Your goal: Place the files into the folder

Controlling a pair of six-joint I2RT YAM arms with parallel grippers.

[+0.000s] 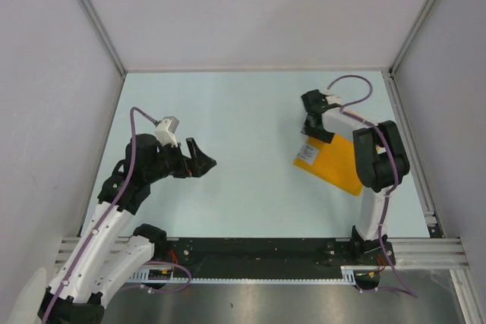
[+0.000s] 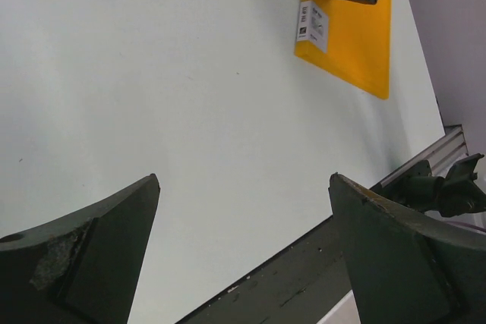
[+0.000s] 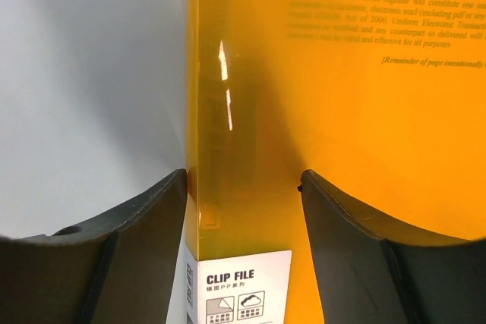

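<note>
Here, the folder (image 1: 338,163) lies flat and askew on the tabletop (image 1: 243,111), near its right edge. Its white label (image 1: 307,152) sits at the corner pointing toward the middle. The files (image 3: 380,13) are inside it: lines of black print show through the orange cover in the right wrist view. The right pincer (image 1: 317,133) hangs over the labelled end, part shut. Its fingers (image 3: 137,248) are spread to either side of the folder's long edge, one over bare tabletop, the other over the cover. Whether they touch it I cannot tell. The left pincer (image 1: 203,158) is over the left half of the tabletop, well apart from the folder, released, fingers wide.
</note>
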